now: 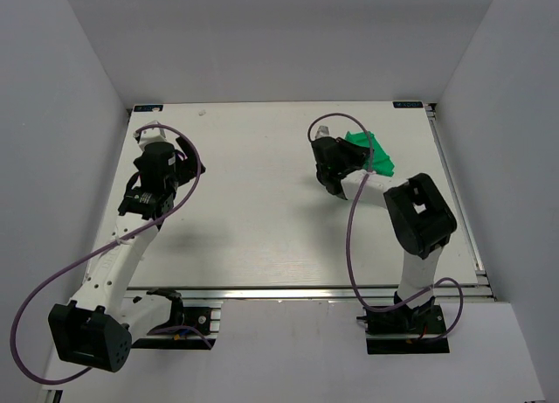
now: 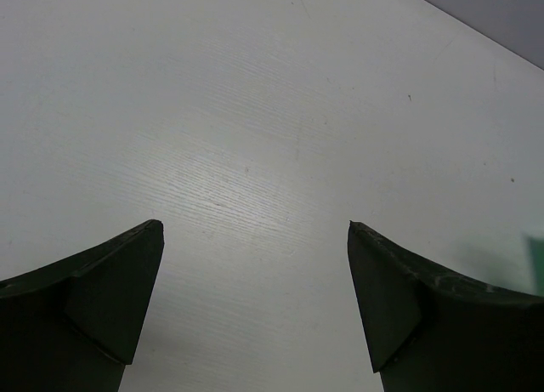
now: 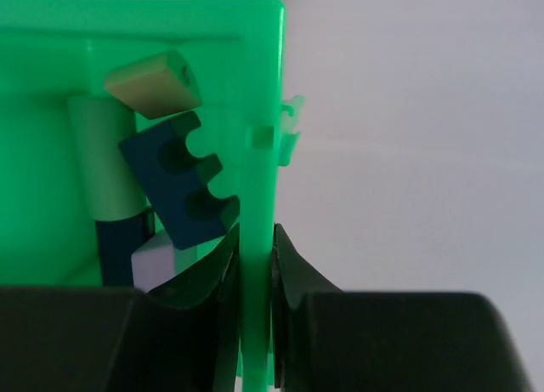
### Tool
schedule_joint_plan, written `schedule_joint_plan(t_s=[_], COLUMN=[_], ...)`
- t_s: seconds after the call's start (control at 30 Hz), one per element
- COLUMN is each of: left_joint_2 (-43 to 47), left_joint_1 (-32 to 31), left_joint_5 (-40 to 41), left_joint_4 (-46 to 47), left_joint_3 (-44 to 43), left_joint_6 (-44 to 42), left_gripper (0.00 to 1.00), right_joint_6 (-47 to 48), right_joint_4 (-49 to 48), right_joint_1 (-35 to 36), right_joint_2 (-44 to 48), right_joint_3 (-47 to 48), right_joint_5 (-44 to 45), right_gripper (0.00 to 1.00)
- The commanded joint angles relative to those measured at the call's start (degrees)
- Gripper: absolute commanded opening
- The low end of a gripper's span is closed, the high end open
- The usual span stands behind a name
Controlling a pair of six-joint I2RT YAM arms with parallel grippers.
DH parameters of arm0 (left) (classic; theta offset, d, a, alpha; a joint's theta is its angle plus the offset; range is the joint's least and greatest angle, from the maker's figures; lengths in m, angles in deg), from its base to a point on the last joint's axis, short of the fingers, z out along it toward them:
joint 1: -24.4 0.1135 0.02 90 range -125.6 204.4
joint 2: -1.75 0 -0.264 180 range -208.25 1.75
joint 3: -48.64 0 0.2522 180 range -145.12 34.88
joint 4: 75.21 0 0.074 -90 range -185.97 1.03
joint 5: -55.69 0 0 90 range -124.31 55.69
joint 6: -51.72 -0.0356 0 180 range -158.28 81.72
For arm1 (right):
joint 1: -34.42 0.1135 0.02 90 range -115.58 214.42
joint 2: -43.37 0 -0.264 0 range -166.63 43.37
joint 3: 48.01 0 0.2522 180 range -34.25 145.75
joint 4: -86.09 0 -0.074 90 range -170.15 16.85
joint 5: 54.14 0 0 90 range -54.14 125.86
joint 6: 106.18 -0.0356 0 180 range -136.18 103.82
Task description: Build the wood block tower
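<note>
My right gripper (image 3: 255, 264) is shut on the side wall of the bright green plastic bin (image 3: 259, 111). In the top view the bin (image 1: 371, 151) is tilted, lifted at the right back of the table, with the right gripper (image 1: 336, 177) at its left side. Inside the bin lie wood blocks: a dark blue notched block (image 3: 174, 184), a beige block (image 3: 153, 84), a mint green cylinder (image 3: 100, 158) and a pale lilac block (image 3: 153, 260). My left gripper (image 2: 255, 230) is open and empty over the bare table at the far left (image 1: 162, 171).
White table top (image 1: 262, 219) with walls at the left, right and back. A purple cable (image 1: 188, 193) loops beside the left arm; another (image 1: 351, 237) hangs along the right arm. A green edge (image 2: 535, 260) shows at the left wrist view's right border.
</note>
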Motion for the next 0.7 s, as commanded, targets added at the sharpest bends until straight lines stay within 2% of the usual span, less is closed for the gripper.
schedule_joint_plan(t_s=[0.0,0.07,0.1,0.17,0.2,0.3,0.33,0.67], left_joint_2=[0.02,-0.33,-0.68,-1.12,-1.73,-2.61,-3.14,-3.76], left_joint_1=[-0.07,0.02,0.02,0.02,0.02,0.02,-0.07,0.02], left_joint_5=[1.01,0.92,0.66,0.48,0.39,-0.05,-0.31,-2.41], left_joint_4=[-0.05,0.3,0.48,0.65,0.91,1.44,1.44,3.38], left_joint_3=[-1.14,-0.96,-0.87,-0.79,-0.78,-0.52,-0.43,1.15], left_joint_6=[0.03,0.03,-0.06,-0.06,-0.15,-0.24,-0.32,-0.85], left_gripper=[0.98,0.98,0.98,0.98,0.98,0.98,0.98,0.98], right_joint_6=[28.25,35.49,44.32,54.46,64.52,80.13,88.88,88.7], right_joint_4=[-29.73,-37.94,-48.69,-61.04,-72.58,-89.69,-99.06,-98.63], right_joint_1=[0.4,0.49,0.58,0.84,0.93,0.93,0.93,1.72], right_joint_2=[-1.71,-3.56,-5.57,-7.95,-10.92,-18.21,-20.16,-22.82], right_joint_3=[-2.37,-3.52,-3.96,-5.54,-5.63,-4.76,-4.14,-5.28], right_joint_5=[6.77,8.43,8.7,8.62,8.79,8.53,8.27,10.2], right_gripper=[0.0,0.0,0.0,0.0,0.0,0.0,0.0,0.0])
